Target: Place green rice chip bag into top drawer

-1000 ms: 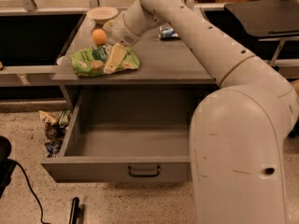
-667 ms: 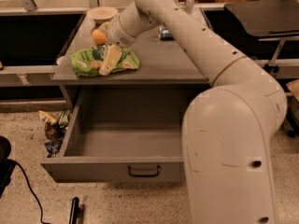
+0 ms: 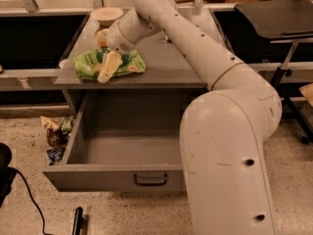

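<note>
One high camera beside the arm (image 3: 230, 131) looked down at the tabletop (image 3: 168, 65), the end effector (image 3: 108, 67) at its far left.

The top drawer (image 3: 98, 179) is pulled out, with free room inside. The gripper (image 3: 108, 67) sits on the green rice chip bag (image 3: 85, 65), with an orange (image 3: 101, 36) close behind.

The gripper (image 3: 108, 67) has shifted slightly toward 8 o'clock and now sits over the middle of the bag (image 3: 85, 66). The arm (image 3: 230, 146) has swung toward 9 o'clock, covering more of the drawer (image 3: 122, 131) at its right side.
</note>
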Controlling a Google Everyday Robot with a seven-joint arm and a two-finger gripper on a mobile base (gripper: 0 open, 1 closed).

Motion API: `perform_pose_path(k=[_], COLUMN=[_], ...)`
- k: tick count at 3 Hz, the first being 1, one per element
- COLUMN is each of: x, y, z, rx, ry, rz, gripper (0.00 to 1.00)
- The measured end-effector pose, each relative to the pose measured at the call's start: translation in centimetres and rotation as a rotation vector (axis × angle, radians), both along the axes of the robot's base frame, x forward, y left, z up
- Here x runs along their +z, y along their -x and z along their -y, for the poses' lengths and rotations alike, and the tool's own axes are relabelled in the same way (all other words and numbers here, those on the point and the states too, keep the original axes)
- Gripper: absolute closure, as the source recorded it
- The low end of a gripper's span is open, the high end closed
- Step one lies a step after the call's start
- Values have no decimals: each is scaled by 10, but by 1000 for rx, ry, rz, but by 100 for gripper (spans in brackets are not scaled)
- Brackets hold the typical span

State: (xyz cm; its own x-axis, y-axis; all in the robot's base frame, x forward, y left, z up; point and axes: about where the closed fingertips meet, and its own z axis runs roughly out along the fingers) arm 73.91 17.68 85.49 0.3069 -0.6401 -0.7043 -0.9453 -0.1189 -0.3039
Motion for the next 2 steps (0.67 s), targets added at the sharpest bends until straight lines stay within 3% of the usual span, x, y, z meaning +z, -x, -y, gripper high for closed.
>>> perform_pose_path(k=[2], x=[-7], y=[1], z=[-12], rx=[13], ry=[-22], rz=[-45], gripper=[0])
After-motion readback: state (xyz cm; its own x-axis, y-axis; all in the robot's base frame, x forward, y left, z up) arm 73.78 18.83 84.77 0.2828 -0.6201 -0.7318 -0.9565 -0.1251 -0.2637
